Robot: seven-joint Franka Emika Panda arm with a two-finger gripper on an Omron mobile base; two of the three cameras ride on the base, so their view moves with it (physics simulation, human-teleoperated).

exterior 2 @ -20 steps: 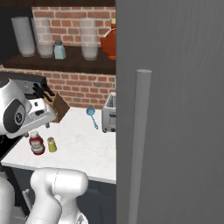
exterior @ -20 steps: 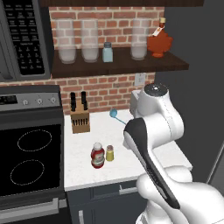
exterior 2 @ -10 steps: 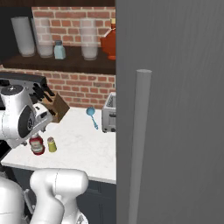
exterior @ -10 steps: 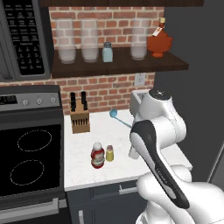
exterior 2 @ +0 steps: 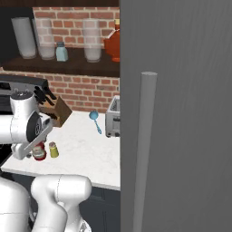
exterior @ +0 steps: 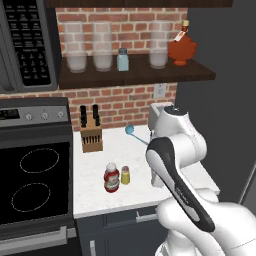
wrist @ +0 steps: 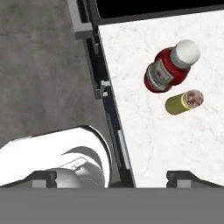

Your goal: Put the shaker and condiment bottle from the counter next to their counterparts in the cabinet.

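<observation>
Left base view: the condiment bottle (exterior: 111, 178) stands upright at lower centre on the white desk (exterior: 135, 150), the shaker (exterior: 125, 175) just beside it on its right; whether the two touch is hard to tell; across the upper part of the frame runs the cabinet (exterior: 135, 76), carrying a row of glass jars (exterior: 103, 46), the pale blue shaker (exterior: 122, 59) between them and the orange-red flask (exterior: 182, 49) at the right end; the white arm (exterior: 175, 165) fills the lower right and hides the desk behind it, so only a corner of the toaster (exterior: 156, 114) peeks out above it; a knife block (exterior: 91, 136) stands at centre left by the brick wall.

Right base view: a tall grey door (exterior 2: 176, 113) covers the right half and cuts off the flask and the toaster; the condiment bottle (exterior 2: 39, 152) at lower left is half hidden by the arm, the shaker (exterior 2: 54, 150) clear beside it.

Hand view: the gripper (wrist: 114, 177) stands spread wide with nothing between its tips, which are cut by the bottom edge; both items sit at upper right, well apart from it, seen from above.
</observation>
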